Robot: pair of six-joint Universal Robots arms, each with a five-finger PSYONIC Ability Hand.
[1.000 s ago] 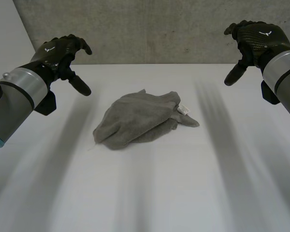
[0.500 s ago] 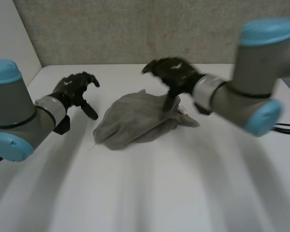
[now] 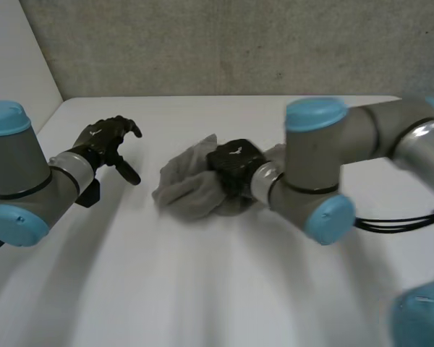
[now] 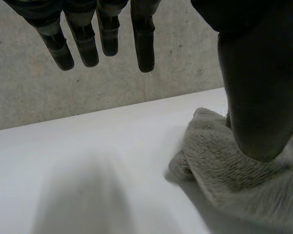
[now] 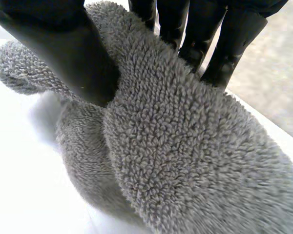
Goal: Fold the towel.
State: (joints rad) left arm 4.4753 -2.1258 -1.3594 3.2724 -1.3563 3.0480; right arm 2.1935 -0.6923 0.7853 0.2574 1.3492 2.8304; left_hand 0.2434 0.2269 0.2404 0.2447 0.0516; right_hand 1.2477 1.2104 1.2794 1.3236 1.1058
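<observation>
A: Right hand (image 3: 231, 160) state?
B: Gripping. Its wrist view has the thumb (image 5: 71, 53) on one side of a raised fold and the fingers (image 5: 188, 34) on the other, with the towel (image 5: 185, 146) pinched between. In the head view the hand sits on the heap's middle, toward the far-right end.
A: Left hand (image 3: 107, 139)?
B: Open, holding nothing. Fingers straight, thumb spread. It hovers off the towel's left end with bare bench (image 3: 130, 210) between. Near, not touching.
A: How does the towel lie?
B: Crumpled heap, mid-bench, not flat. Long axis runs diagonally in the head view, near-left to far-right. From the left hand it lies to the right, slightly nearer the robot.
A: What does the next move hinge on?
B: My read: it needs spreading before any fold. The right hand holds the middle. The free near-left end faces the left hand, so that's the nearer arm, and it would reach right along that axis.
A: View differences?
B: Head view gives the layout, but the right hand's back hides its grip. Right wrist view shows the pinch. Left wrist view shows the towel's rounded edge on the bench just past the left thumb (image 4: 256, 97). I can't pick out a corner.
</observation>
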